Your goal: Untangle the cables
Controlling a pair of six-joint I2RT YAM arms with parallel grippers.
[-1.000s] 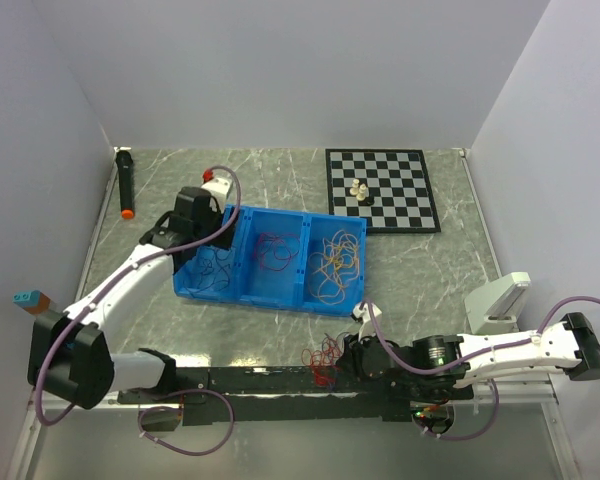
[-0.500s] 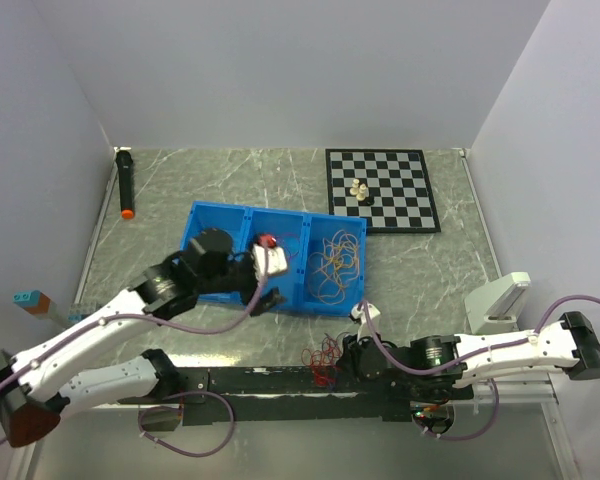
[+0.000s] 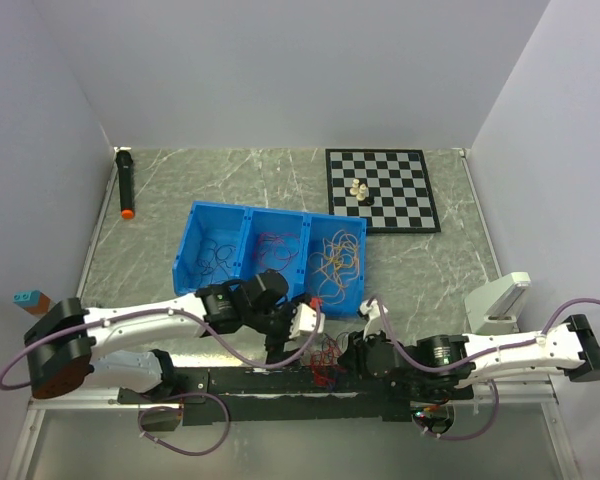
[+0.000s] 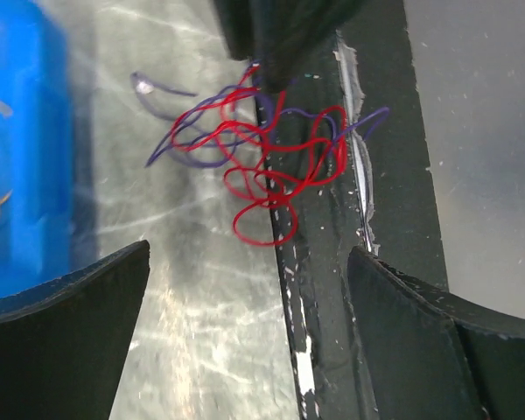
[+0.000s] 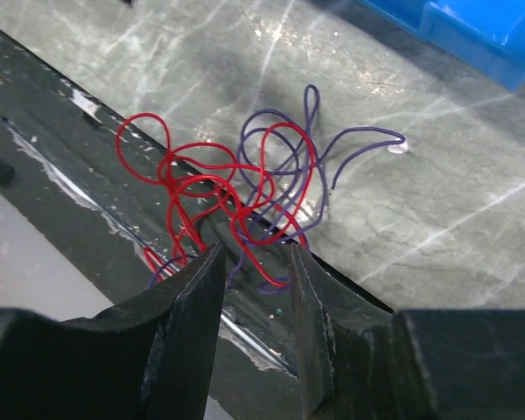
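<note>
A small tangle of red and purple cables (image 3: 326,358) lies across the table's near edge and the black rail. My right gripper (image 3: 344,354) is at the tangle, its jaws partly open (image 5: 254,262) with loose strands of the tangle (image 5: 236,188) running between the fingertips. My left gripper (image 3: 308,328) hovers just left of the tangle and is wide open (image 4: 249,324), nothing between its fingers, with the tangle (image 4: 262,166) ahead. The blue bin (image 3: 190,272) holds black cables (image 3: 218,262), red cables (image 3: 280,250) and yellow-orange cables (image 3: 338,262) in separate compartments.
The black rail (image 3: 250,381) runs along the near edge. A chessboard (image 3: 405,205) with pieces (image 3: 359,190) sits at the back right. A black microphone (image 3: 126,183) lies at the back left, and a white block (image 3: 498,300) stands on the right.
My left arm swung from the bin's left compartment down to the near edge beside the tangle, and its jaws opened wider. The right arm stayed almost still.
</note>
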